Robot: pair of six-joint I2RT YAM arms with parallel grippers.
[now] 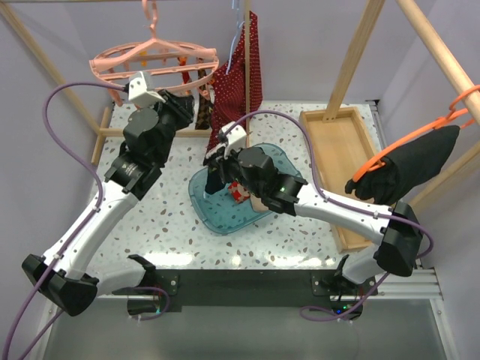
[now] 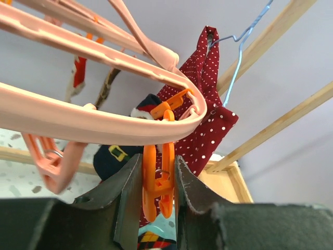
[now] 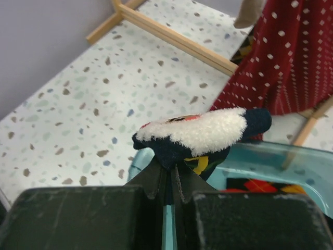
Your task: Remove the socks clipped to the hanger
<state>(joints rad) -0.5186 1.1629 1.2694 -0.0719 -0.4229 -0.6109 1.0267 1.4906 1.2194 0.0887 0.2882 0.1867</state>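
Pink ring hanger [image 1: 101,67] at eleven o'clock, left gripper [image 2: 157,167] pinching its orange clip [image 2: 150,179], right gripper [image 3: 169,174] clamped on a dark white-cuffed sock [image 3: 200,130], over the teal tray [image 1: 225,222], not touching it.

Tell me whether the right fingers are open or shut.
Shut. In the right wrist view the fingers are pressed almost together, pinching the dark sock with the white fluffy cuff.
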